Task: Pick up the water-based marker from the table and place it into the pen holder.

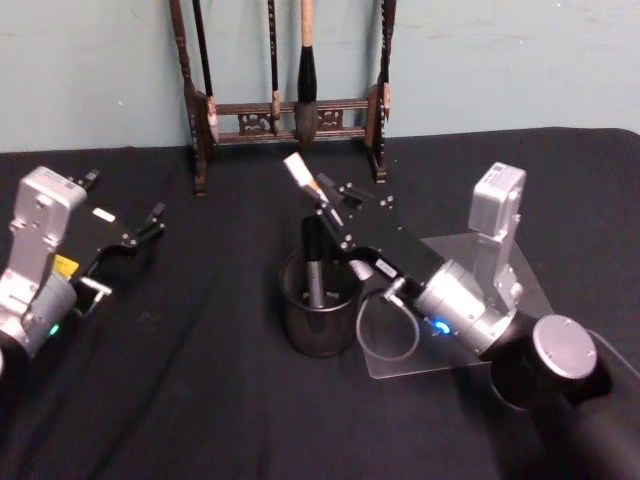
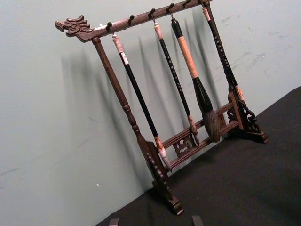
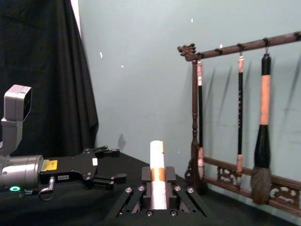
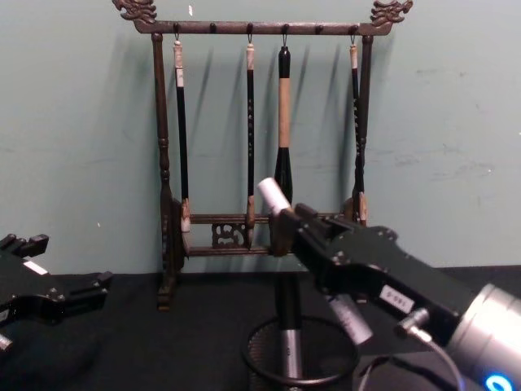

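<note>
The right gripper is clamped on the water-based marker, holding it just above the pen holder, a black mesh cup on the table. The marker's long axis tilts: its white upper end leans away from the cup toward the wooden brush rack behind, while its lower end, showing below the gripper, appears to point down near the cup's right rim. A dark-and-silver pen stands inside the cup. Whether the marker's tip has crossed the rim is hard to make out. The left gripper waits open, well to the cup's left.
</note>
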